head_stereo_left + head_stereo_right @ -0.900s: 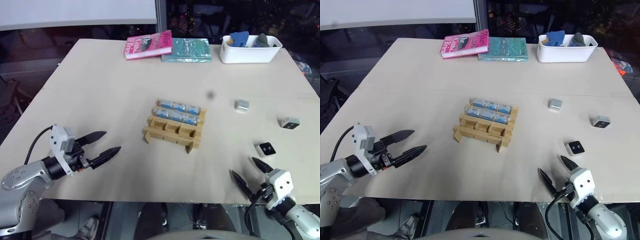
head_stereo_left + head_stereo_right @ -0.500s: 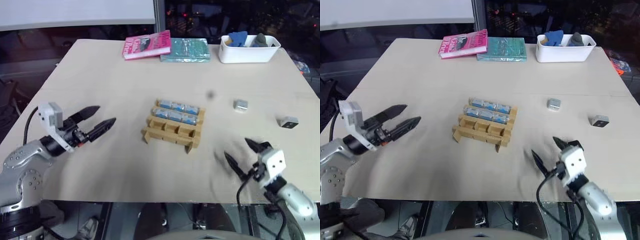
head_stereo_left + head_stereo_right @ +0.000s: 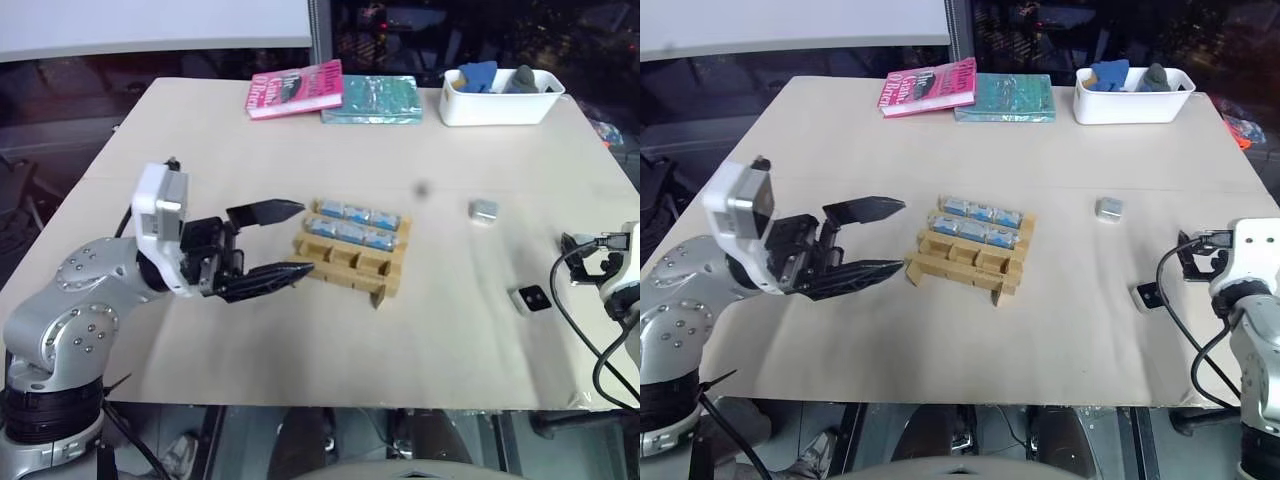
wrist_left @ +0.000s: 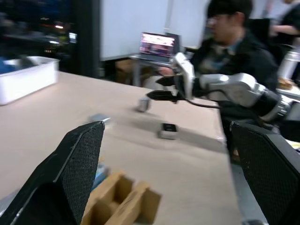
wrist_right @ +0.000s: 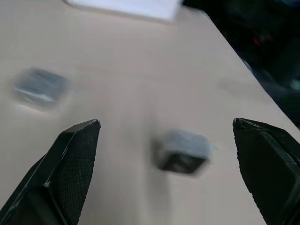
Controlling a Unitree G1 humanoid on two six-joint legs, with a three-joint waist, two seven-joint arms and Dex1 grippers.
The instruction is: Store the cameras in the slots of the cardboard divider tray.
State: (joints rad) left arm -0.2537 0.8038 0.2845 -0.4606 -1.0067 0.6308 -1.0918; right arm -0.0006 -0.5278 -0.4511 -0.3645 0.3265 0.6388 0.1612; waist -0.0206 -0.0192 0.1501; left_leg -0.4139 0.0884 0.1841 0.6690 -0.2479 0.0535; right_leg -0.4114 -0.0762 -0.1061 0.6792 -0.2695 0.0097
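The cardboard divider tray (image 3: pixel 348 258) sits mid-table; its two back rows hold silver-grey cameras (image 3: pixel 357 214), and the front slots look empty. My left gripper (image 3: pixel 287 243) hovers open just left of the tray, pointing at it. A grey camera (image 3: pixel 484 210) and a white camera with a black lens face (image 3: pixel 531 299) lie loose to the right. My right gripper (image 3: pixel 572 259) is open near the table's right edge. In the right wrist view another black-faced camera (image 5: pixel 183 152) lies just ahead between its spread fingers.
A pink book (image 3: pixel 297 88), a teal packet (image 3: pixel 372 100) and a white tub (image 3: pixel 500 102) with blue and grey items line the far edge. A person (image 4: pixel 234 33) sits beyond the table's right side, behind my right arm.
My left arm has risen and swung right, up to the tray. My right arm has moved from the near edge forward and right, to the black-faced camera by the right edge.
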